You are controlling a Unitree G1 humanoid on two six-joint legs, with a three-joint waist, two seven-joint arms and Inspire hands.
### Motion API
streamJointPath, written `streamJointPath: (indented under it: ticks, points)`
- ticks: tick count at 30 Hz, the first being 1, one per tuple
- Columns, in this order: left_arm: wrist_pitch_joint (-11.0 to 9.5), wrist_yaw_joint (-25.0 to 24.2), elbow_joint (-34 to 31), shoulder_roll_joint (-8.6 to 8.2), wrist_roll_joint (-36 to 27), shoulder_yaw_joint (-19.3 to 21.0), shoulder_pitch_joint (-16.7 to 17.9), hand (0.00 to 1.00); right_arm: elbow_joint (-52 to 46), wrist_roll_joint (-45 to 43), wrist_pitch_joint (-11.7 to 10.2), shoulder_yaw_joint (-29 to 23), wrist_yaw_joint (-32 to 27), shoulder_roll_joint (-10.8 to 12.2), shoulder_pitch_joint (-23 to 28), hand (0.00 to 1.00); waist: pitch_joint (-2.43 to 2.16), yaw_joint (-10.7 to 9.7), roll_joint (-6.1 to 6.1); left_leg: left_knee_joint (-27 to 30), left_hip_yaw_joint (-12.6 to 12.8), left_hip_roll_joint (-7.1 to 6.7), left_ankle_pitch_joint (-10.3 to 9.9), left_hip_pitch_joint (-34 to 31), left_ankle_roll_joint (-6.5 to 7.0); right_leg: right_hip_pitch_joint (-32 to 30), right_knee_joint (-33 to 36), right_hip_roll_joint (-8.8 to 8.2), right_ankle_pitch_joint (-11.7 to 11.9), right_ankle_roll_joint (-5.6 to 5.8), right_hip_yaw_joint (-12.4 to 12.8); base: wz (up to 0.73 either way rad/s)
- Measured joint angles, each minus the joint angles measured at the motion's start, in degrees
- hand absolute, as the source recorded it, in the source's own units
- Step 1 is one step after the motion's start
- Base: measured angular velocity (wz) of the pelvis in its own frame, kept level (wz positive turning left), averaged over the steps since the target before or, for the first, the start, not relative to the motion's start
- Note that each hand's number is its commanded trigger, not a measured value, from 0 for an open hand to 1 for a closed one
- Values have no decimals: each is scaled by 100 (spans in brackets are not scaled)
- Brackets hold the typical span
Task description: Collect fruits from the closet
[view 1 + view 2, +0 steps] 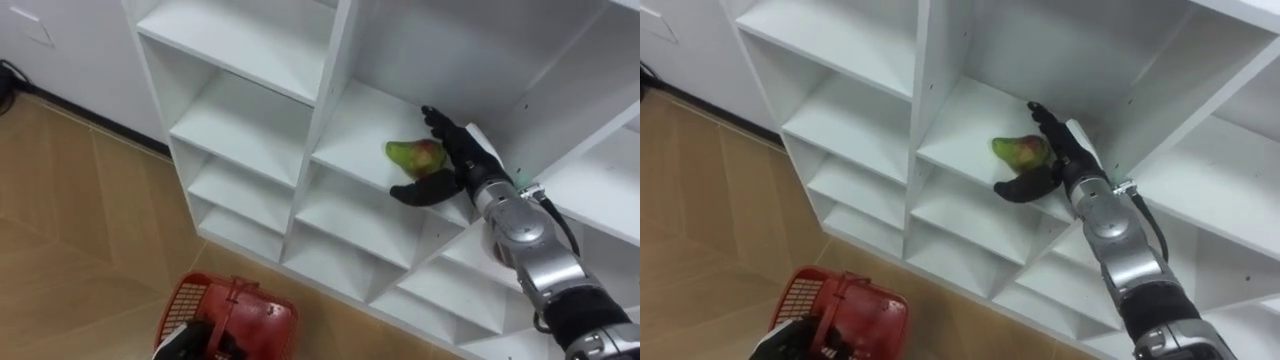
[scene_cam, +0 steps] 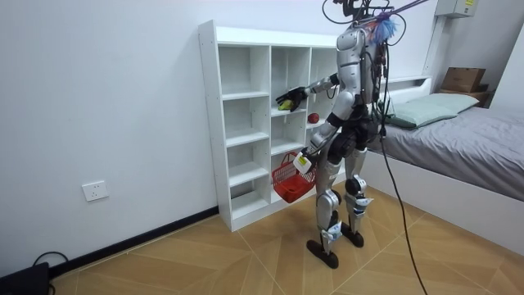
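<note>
The right hand (image 1: 462, 165) reaches into a compartment of the white closet (image 1: 322, 90). Its dark fingers (image 1: 440, 128) are stretched out nearly straight, and the thumb is spread apart from them. A green and reddish fruit (image 1: 412, 155) lies on the shelf board between the fingers and the thumb, just beside the fingers on their left. Whether they touch it, I cannot tell. Well below the fingers and to their left, a red basket (image 1: 205, 292) shows over the wooden floor (image 1: 80, 220), with the left hand (image 1: 188, 340) at its near edge.
</note>
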Motion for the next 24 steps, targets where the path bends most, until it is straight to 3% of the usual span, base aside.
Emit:
streamJointPath:
  ticks: [8,9,10,11,12,24]
  points:
    - [0,-1,0,17,1,0,-40,100,45,0,-50,-1,0,0,-9,0,40,0,-41,1,-3,-4,1,-3,1,1,-1,-1,0,0,0,0]
    - [0,-1,0,17,1,4,-40,100,51,0,-55,-1,0,0,-9,51,42,0,-41,1,-3,-4,0,-4,1,1,-1,0,0,0,0,0]
    - [0,-1,0,16,1,13,-40,100,86,0,-73,-1,1,0,-13,65,46,0,-36,2,-3,-4,0,-6,1,0,-2,0,0,0,-1,0]
    - [0,-1,-1,16,1,27,-40,100,108,0,-79,-1,3,0,-26,89,47,0,-35,3,-3,-4,0,-8,1,0,-2,0,0,0,-1,0]
    - [0,-1,-2,16,1,31,-42,100,110,0,-83,-2,3,0,-34,100,48,0,-33,4,-3,-4,0,-9,1,0,-3,0,0,0,-1,0]
    - [0,0,-3,35,1,25,-75,100,204,5,-165,-30,-272,10,-178,100,48,-21,-24,14,-20,-17,3,-26,4,-10,-1,-9,-1,1,-8,0]
